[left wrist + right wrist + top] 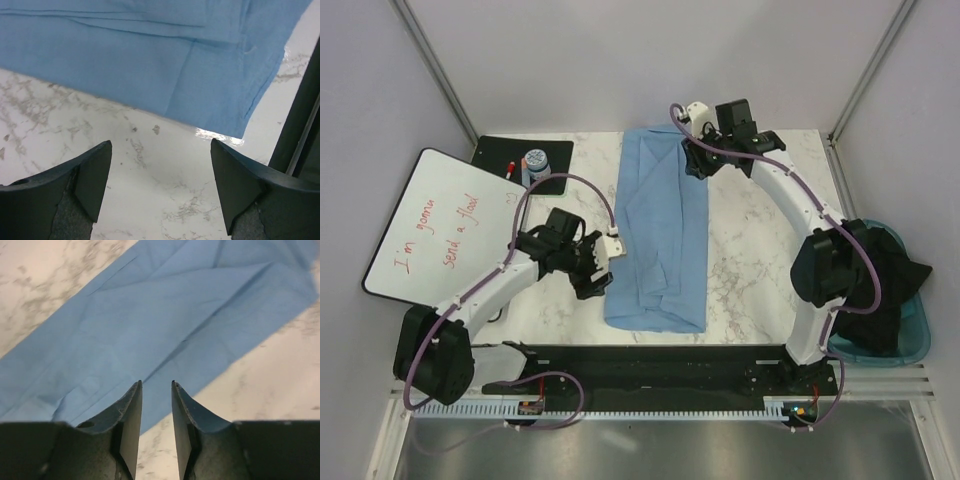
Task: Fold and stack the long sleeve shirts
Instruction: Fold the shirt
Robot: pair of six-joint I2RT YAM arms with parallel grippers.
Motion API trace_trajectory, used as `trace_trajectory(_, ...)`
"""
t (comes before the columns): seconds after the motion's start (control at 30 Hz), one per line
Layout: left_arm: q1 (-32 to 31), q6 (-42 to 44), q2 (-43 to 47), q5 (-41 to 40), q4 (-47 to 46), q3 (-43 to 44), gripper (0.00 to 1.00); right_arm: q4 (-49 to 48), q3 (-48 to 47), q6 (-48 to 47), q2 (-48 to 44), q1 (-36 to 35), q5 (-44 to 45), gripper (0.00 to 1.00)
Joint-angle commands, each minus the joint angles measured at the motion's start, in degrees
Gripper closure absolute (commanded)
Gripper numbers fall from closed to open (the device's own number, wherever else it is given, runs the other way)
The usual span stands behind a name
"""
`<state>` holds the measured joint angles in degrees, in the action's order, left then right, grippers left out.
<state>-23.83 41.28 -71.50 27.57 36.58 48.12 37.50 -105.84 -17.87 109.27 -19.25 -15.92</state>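
Observation:
One light-blue long sleeve shirt [660, 230] lies folded into a long narrow strip down the middle of the marble table. My left gripper [598, 268] is wide open and empty. It is low over bare marble just left of the strip's near end. In the left wrist view [160, 141] the shirt's edge and near corner [150, 65] lie ahead of the fingers, apart from them. My right gripper [695, 160] is at the strip's far right edge. Its jaws [156, 382] are a narrow gap apart over the cloth [150, 325], holding nothing.
A whiteboard [440, 225] with red writing lies at the left. Behind it is a black mat [510, 150] with a small jar [536, 165] and a red marker [509, 168]. A blue bin [920, 330] with dark cloth [880, 290] stands at the right. A black strip [650, 365] runs along the near edge.

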Motion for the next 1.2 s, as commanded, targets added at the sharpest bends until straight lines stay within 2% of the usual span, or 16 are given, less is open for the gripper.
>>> trace_trajectory(0.0,-5.16,16.10,1.00,0.21,-0.98,-4.86,0.15,8.65,10.19,-2.86,-2.03,-0.71,-17.37,0.59)
trace_trajectory(0.07,-5.34,21.96,3.20,2.21,-1.25,-8.28,0.16,7.34,20.03,-10.85,-9.38,-0.79,-19.05,0.55)
trace_trajectory(0.1,-5.26,24.61,6.00,3.79,-1.33,-9.61,0.15,6.89,23.37,-14.35,-12.30,-0.71,-19.14,0.50)
trace_trajectory(0.13,-5.26,30.47,7.42,4.41,-1.33,-11.01,0.14,6.37,30.19,-20.91,-15.20,-0.71,-18.80,0.46)
trace_trajectory(0.17,-5.17,33.40,9.09,5.03,-1.51,-13.99,0.13,5.75,33.48,-24.98,-21.15,-0.71,-18.27,0.43)
trace_trajectory(0.23,-5.08,41.38,12.86,6.61,-2.99,-16.99,0.12,5.57,42.44,-30.88,-26.80,-0.79,-17.57,0.39)
trace_trajectory(0.37,-4.91,43.54,14.91,10.30,-12.13,-23.85,0.11,5.93,53.88,-43.45,-39.38,-1.93,-17.30,0.31)
trace_trajectory(0.4,-4.99,43.80,14.56,11.61,-13.36,-24.47,0.11,5.23,58.68,-45.13,-41.23,-3.33,-16.43,0.24)
trace_trajectory(0.47,-4.99,46.25,13.24,12.41,-16.08,-26.31,0.11,1.80,63.98,-47.60,-46.33,-4.74,-15.02,0.22)
trace_trajectory(0.53,-5.08,48.01,12.88,12.24,-18.55,-28.59,0.11,-0.83,70.67,-51.99,-50.88,-6.59,-13.70,0.15)
trace_trajectory(0.6,-5.08,48.98,12.97,11.89,-23.29,-30.36,0.11,-3.12,75.75,-54.01,-53.63,-9.21,-13.08,0.12)
trace_trajectory(0.73,-5.17,50.48,12.10,11.63,-28.14,-32.82,0.11,-9.44,81.49,-55.69,-58.55,-15.90,-8.97,0.12)
trace_trajectory(0.8,-5.26,50.57,10.43,11.63,-29.54,-32.91,0.12,-10.94,83.50,-55.70,-58.21,-20.37,-6.94,0.14)
trace_trajectory(1.03,-6.57,51.44,5.33,12.86,-32.27,-31.95,0.15,-24.12,85.89,-53.94,-49.36,-28.21,-0.96,0.24)
trace_trajectory(1.13,-7.80,51.98,3.93,13.21,-32.62,-31.60,0.22,-26.59,85.98,-53.76,-46.79,-29.01,-0.42,0.31)
trace_trajectory(1.17,-8.50,51.71,3.40,13.21,-32.62,-31.33,0.27,-27.12,86.33,-53.94,-46.70,-29.44,-0.42,0.43)
